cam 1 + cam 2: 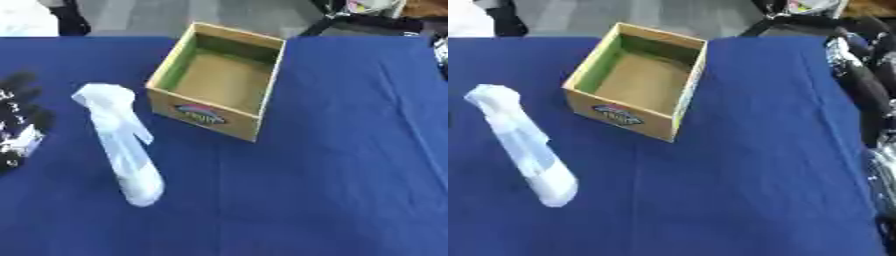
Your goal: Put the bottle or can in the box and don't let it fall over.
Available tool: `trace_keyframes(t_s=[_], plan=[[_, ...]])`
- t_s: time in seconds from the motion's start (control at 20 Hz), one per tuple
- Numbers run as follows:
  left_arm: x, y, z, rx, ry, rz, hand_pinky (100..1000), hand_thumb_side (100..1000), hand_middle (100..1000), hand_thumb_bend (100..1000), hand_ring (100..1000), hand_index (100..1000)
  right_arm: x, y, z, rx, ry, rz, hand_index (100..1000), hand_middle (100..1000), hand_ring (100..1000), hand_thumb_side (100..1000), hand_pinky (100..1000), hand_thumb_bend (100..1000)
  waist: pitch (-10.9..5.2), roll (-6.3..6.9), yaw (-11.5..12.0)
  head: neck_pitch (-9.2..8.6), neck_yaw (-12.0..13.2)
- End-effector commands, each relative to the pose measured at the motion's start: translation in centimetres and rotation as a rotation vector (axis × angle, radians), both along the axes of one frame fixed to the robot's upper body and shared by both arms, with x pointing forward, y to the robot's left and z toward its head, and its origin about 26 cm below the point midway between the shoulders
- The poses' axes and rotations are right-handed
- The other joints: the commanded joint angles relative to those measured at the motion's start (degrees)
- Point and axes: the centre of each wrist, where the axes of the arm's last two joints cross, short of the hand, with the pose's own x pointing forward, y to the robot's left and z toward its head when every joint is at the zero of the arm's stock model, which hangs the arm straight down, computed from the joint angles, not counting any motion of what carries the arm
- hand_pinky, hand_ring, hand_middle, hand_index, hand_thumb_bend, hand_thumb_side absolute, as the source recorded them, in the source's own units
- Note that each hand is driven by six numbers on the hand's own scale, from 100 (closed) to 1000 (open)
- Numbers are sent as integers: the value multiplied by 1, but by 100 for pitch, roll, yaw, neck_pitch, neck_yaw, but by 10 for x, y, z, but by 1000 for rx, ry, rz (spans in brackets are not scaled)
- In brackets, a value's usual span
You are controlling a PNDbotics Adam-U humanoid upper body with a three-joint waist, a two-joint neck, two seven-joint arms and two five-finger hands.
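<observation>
A translucent white plastic spray bottle point(122, 142) stands on the dark blue cloth-covered tabletop point(332, 175), its trigger head at the top and its rounded base nearest the camera. It is outside the box and upright, though the downward view makes it appear to lean. At about one o'clock from the bottle, just beside it but not touching, sits an open cardboard box point(219, 80) with tan outer walls, a green inner lining on its left wall and a brown floor; a colourful oval label marks its near face. The box holds nothing.

The robot's left hand point(19, 125), black with pale markings, shows at nine o'clock from the bottle, at the left edge of the left eye view, held above the cloth apart from the bottle. Its fingers look relaxed and spread, grasping nothing.

The robot's right arm point(868, 85) runs down the right edge of the right eye view, at three o'clock from the box; its hand cannot be made out.
</observation>
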Motion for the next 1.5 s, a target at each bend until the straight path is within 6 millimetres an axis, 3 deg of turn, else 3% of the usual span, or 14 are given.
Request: trace_keyframes(t_s=[0.05,0.2,0.4,1.5], plan=[[-2,1,7,19,-16,0,1000,400,1000,243,1000,1000,-4,-2,10,-7,-38,-5,1000,1000,994,499,1000,100,-61,5,-4,157,27],[-2,1,7,21,-15,-4,1000,399,1000,238,1000,1000,-4,-2,10,-7,-39,-3,1000,1000,994,500,1000,100,-63,4,-1,406,24],[-2,0,6,23,-12,-7,1000,399,1000,236,1000,1000,-4,-2,10,-7,-39,-1,1000,1000,994,500,1000,100,-53,4,-3,507,4],[0,-8,9,160,110,-126,1000,471,1000,277,1000,1000,-3,-1,11,-12,-31,8,1000,1000,994,498,1000,100,-64,26,-40,179,-15]])
